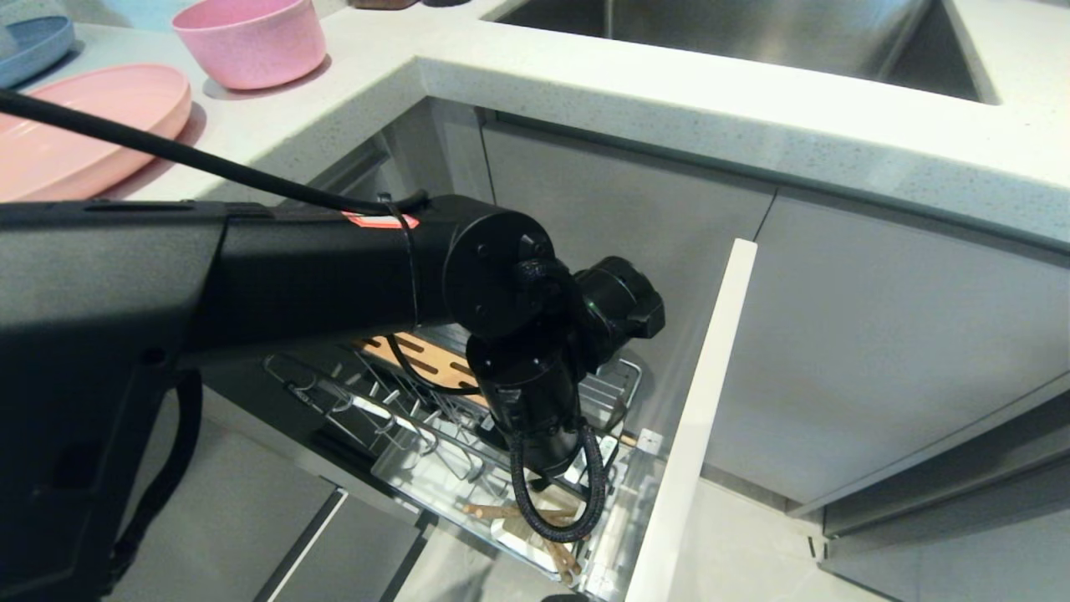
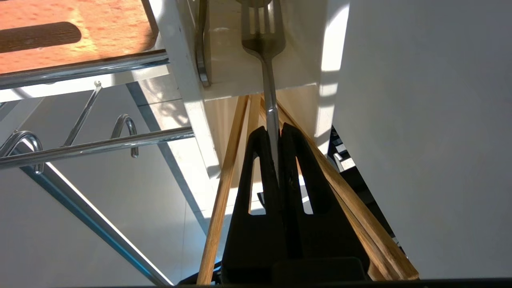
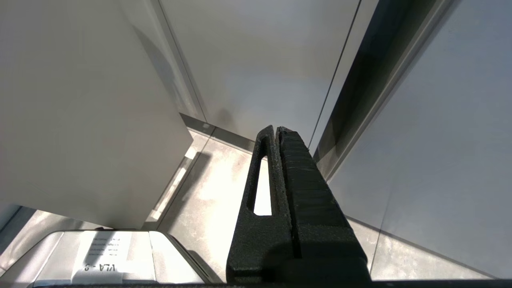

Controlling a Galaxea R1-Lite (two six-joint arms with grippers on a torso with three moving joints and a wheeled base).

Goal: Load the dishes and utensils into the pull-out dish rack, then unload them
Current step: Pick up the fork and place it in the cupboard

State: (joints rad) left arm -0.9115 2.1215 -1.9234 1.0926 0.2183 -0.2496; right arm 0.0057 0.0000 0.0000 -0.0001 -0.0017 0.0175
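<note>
My left gripper (image 2: 273, 130) is shut on the slim handle of the silver fork (image 2: 264, 44), whose tines point down into the white utensil caddy (image 2: 182, 76). The wooden chopsticks (image 2: 224, 180) lean in the caddy on both sides of my fingers, and they also show in the head view (image 1: 552, 548). There my left arm reaches down over the pull-out dish rack (image 1: 376, 401), and its wrist hides the fingers. The pink plate (image 1: 84, 125) and pink bowl (image 1: 251, 42) sit on the counter at the back left. My right gripper (image 3: 277, 130) hangs shut and empty over the floor.
The rack's slotted wooden board (image 1: 426, 355) lies behind the caddy. Its white drawer front (image 1: 694, 418) stands just right of my left wrist. A blue dish (image 1: 33, 46) sits at the counter's far left, and a steel sink (image 1: 736, 33) is at the back right.
</note>
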